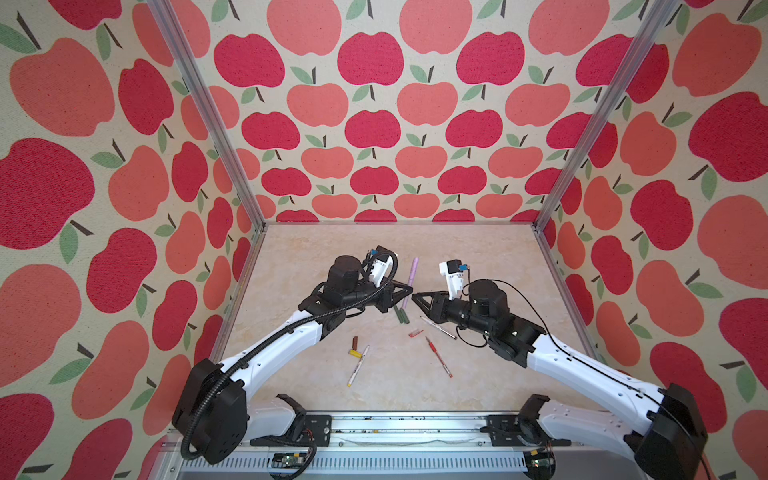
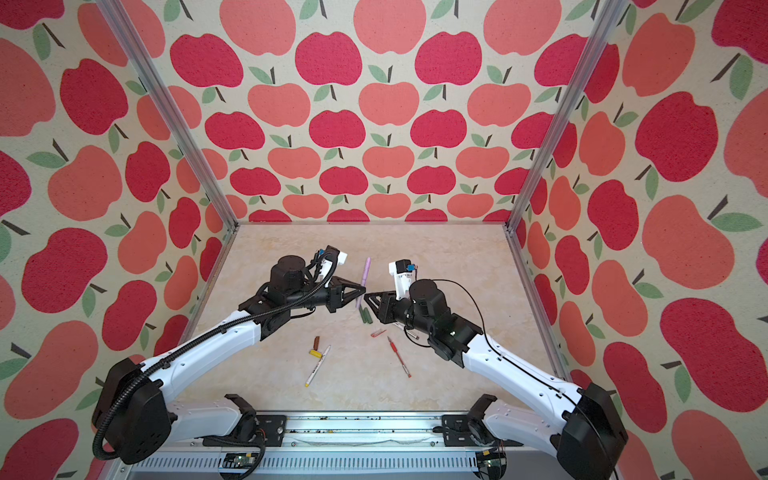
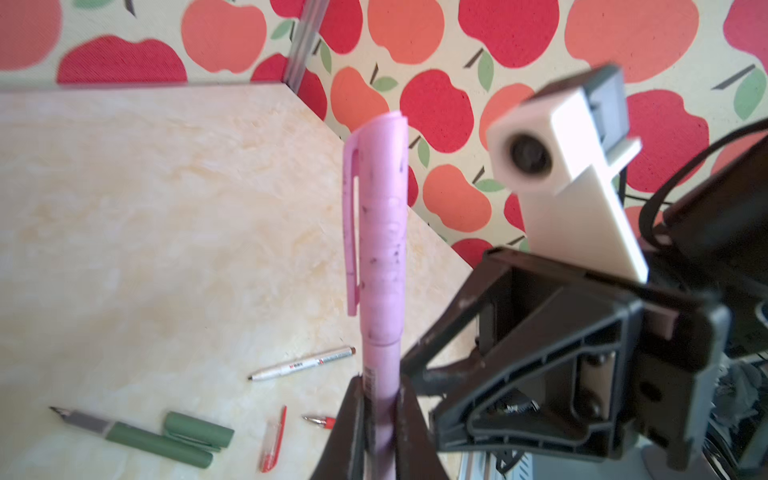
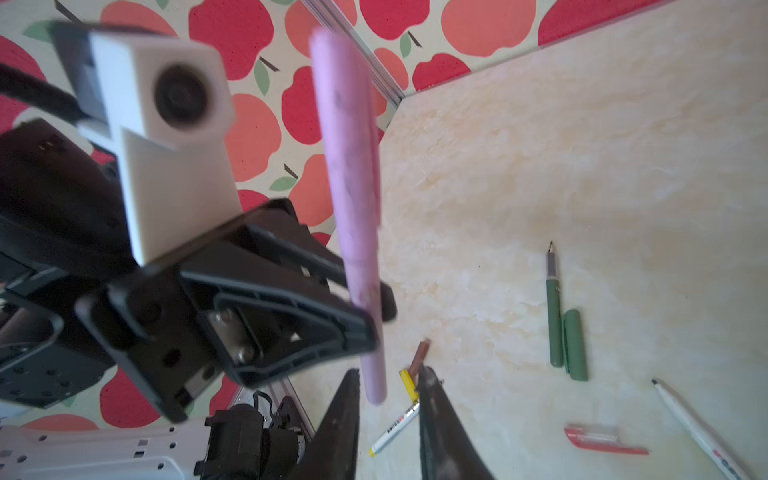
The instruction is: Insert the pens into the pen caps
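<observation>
- While the lilac pen (image 1: 414, 270) stands capped in the left claw (image 1: 407, 286), we find the tabletop (image 1: 478, 257) carrying four pens and four caps, none joined.
- The left claw is clamped low on the lilac barrel, with the pen roughly upright above the tabletop. We judge this grip was chosen to leave the upper end free for the cap.
- The right claw (image 1: 414, 297) faces it, just beside the pen. Its jaws are narrowly parted and empty, so we judge the cap needs no further support.
- Only the wrist views show the lilac cap (image 3: 376, 208) seated on the pen, clip included; both top views give a plain lilac stick.
- The right wrist view best shows the gap between the right jaws.
- The dark green pen (image 4: 555, 320) and dark green cap (image 4: 575, 345) lie side by side below the claws.
- The red pen (image 1: 439, 357) and brown-print pen (image 1: 438, 327) lie nearer the right arm, the red cap (image 1: 415, 333) between them.
- The yellow cap (image 1: 354, 353) and brown cap (image 1: 355, 342) sit by the yellow-print pen (image 1: 357, 368).
</observation>
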`<state>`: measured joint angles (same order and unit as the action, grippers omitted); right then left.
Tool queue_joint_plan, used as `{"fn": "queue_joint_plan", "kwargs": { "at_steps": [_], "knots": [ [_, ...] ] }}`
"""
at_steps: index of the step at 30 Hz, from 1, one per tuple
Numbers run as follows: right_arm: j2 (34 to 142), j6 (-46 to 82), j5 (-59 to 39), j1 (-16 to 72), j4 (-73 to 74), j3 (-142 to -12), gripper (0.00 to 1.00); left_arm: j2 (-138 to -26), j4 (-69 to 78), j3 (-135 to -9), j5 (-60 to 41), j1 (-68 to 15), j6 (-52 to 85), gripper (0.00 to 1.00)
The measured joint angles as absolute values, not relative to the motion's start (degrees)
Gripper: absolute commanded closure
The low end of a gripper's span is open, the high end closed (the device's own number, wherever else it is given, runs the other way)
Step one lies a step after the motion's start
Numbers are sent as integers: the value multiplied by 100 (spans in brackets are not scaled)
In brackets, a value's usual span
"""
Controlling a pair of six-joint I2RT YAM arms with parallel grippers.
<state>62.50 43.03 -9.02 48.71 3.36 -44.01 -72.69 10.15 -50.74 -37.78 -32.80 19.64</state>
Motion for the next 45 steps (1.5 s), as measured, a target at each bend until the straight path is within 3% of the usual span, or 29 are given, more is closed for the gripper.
{"fn": "queue_joint_plan", "kwargs": {
  "at_steps": [9, 17, 23, 33, 39, 45],
  "knots": [
    [5872, 3667, -952, 4436, -537, -5496, 55, -6661, 1205, -4217, -3485, -3378, 1800, 100],
    [5454, 3341, -882, 4263, -921, -5658, 52, -5570, 1033, -3806, -2858, -3376, 1256, 100],
    [5649, 3295, -834, 4261, -1133, -5553, 53, -5358, 298, -3909, -2128, -3203, 1282, 100],
    [6545, 3216, -587, 4261, -1684, -5485, 53, -5714, -1896, -4587, -659, -2429, 2991, 100],
    [6657, 3216, -604, 4261, -1684, -5269, 52, -6396, -2541, -4639, -534, -1608, 4298, 100],
    [6622, 3214, -598, 4261, -1656, -5186, 52, -7422, -2362, -4753, -803, -1673, 5452, 100]
  ]
}}
